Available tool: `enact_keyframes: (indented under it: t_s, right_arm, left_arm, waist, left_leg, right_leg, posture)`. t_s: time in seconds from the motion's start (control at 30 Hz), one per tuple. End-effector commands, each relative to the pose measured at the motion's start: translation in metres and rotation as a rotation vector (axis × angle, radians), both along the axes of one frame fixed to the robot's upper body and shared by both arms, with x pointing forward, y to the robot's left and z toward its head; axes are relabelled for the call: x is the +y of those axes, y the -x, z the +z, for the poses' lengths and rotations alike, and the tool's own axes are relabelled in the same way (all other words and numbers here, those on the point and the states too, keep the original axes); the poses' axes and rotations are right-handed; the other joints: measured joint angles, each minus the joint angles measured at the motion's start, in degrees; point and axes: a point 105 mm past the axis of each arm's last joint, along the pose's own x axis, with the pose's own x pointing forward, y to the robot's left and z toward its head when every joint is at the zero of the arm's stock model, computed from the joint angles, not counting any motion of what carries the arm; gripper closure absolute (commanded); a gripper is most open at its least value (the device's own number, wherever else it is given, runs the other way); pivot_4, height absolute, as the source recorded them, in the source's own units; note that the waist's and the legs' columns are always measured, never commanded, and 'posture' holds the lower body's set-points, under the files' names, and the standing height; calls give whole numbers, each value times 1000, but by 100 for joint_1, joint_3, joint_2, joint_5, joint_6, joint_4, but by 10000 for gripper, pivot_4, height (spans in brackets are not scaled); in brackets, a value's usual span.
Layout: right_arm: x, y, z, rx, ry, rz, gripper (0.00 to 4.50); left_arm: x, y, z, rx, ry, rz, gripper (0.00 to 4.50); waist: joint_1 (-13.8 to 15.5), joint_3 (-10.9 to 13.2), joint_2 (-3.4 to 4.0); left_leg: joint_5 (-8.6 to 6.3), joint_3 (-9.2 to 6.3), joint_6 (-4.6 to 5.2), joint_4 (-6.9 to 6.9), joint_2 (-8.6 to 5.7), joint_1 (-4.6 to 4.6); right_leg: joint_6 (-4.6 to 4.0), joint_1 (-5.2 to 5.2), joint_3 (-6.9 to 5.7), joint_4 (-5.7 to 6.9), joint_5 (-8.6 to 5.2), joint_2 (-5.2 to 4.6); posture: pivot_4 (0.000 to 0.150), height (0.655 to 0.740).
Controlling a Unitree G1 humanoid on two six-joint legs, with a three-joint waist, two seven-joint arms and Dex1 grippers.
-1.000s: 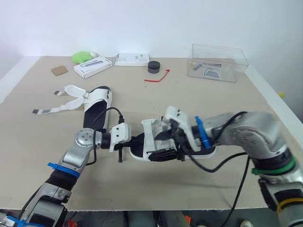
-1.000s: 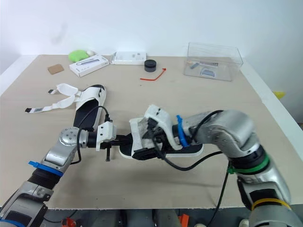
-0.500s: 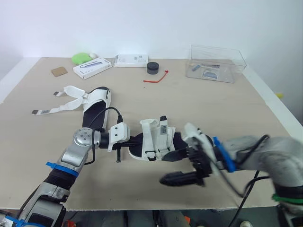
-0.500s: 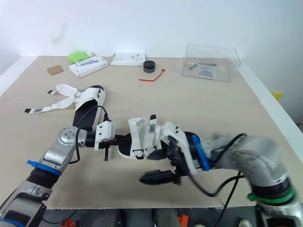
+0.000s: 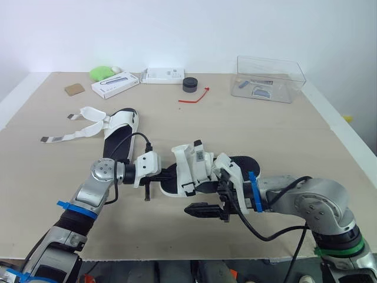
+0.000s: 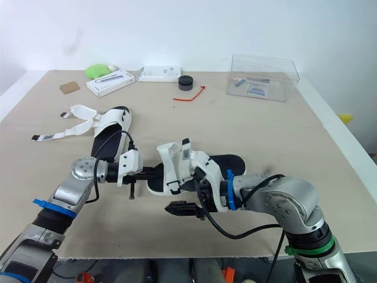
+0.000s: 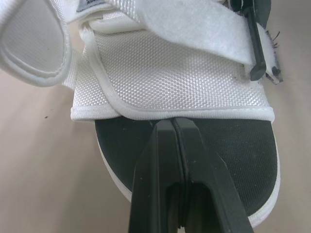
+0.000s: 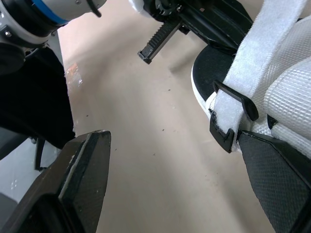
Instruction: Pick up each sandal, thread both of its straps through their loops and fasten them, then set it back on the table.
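**Head views:** sandal (image 5: 197, 168) is mid-table (image 5: 265, 130) toward the front edge, between both grippers. It has a white webbing upper, black footbed and white sole rim. The webbing stands up over the end nearer the robot's left; the other end is bare footbed. Left gripper (image 5: 166, 175) is in at the sandal's left end. Right gripper (image 5: 197, 199) is just in front of the sandal with its fingers spread. One finger lies low over the table pointing left, the other sits up by the sandal's side. Second sandal (image 5: 119, 131) lies flat, well apart at the far left, with its loose straps (image 5: 73, 132) splayed across the table.

**Left wrist:** fingers (image 7: 163, 160) are pressed together over the textured black footbed, tips at the hem of the white webbing. Beyond the hem, a white band carries a black buckle (image 7: 255, 43).

**Right wrist:** fingers (image 8: 77, 179) are wide apart with bare table between them. One is over the table, the other beside the webbing. White strap (image 8: 257, 63) passes through a black loop (image 8: 233, 114) at the sole's edge.
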Motion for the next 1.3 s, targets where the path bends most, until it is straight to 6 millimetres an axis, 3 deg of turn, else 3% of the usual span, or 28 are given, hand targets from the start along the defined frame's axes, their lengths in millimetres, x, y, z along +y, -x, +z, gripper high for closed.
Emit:
enact_keyframes:
  t_s: [0.03, 0.2, 0.33, 0.37, 0.4, 0.43, 0.57, 0.7, 0.97, 1.3]
  right_arm:
    - [1, -8, 6, -32, 0, -31, 643]
    - [1, -12, 5, 5, 2, -63, 643]
    - [-3, -17, 0, 71, 21, -109, 18225]
    - [-3, -18, 0, 84, 18, -114, 20616]
    - [-3, -18, 0, 95, 12, -118, 27940]
    - [-3, -18, 0, 106, 9, -122, 32232]
    - [-4, -17, -2, 141, 10, -136, 43665]
    - [-7, -12, -5, 172, 29, -127, 43665]
    - [-20, 19, -11, 228, 86, -12, 43665]
    - [-32, 67, 2, 304, 94, 206, 43665]
  left_arm:
    - [3, -3, -2, -1, -21, 13, 45000]
    - [3, -3, -3, -1, -20, 14, 45000]
    - [0, -2, -4, 0, -14, 9, 45000]
    - [-1, -3, -4, 0, -10, 10, 45000]
    - [-2, -3, -4, -1, -9, 10, 45000]
    - [-2, -3, -4, -2, -7, 10, 45000]
    - [-2, -2, -4, -3, -7, 8, 45000]
    - [-2, -1, -5, 0, -6, 9, 45000]
    - [-1, 1, -7, 9, -9, 8, 45000]
    - [2, 3, -10, 16, -24, 9, 45000]
  waist:
    - [0, 0, 0]
    - [-1, 0, 0]
    - [1, 0, 0]
    - [1, 0, 0]
    - [2, 0, 0]
    - [2, 0, 0]
    - [2, 0, 0]
    - [1, 0, 0]
    - [2, 0, 0]
    - [3, 0, 0]
  left_leg:
    - [1, -1, 1, 0, 0, 0]
    - [1, -4, 2, 0, 2, 0]
    - [3, -3, 1, 0, 1, 0]
    - [3, -3, 1, 0, 1, -2]
    - [3, -3, 1, 0, 0, -3]
    - [3, -3, 1, 0, -1, -4]
    - [3, -6, 1, -1, -5, -9]
    - [3, -7, 1, -1, -8, -9]
    - [1, -10, 2, -3, -13, -12]
    - [1, -15, 2, -3, -17, -12]
  right_leg:
    - [0, 0, -1, 0, 0, 0]
    - [-4, 0, -2, 2, 2, 1]
    - [-5, 0, -2, 2, 4, -1]
    - [-5, 0, -2, 2, 4, -1]
    - [-5, 0, -2, 2, 4, -3]
    - [-5, -1, -3, 1, 3, -3]
    - [-5, -1, -4, 0, 2, -8]
    - [-2, -1, -4, 0, 0, -11]
    - [5, 0, -6, -2, -4, -14]
    - [12, 1, -8, -2, -9, -15]
  posture:
    - [1500, 7400]
    - [1500, 7400]
    - [1500, 7400]
    - [1500, 7400]
    - [1500, 7400]
    - [1500, 7400]
    - [1500, 7400]
    - [1500, 7400]
    - [1500, 7400]
    - [1500, 7400]
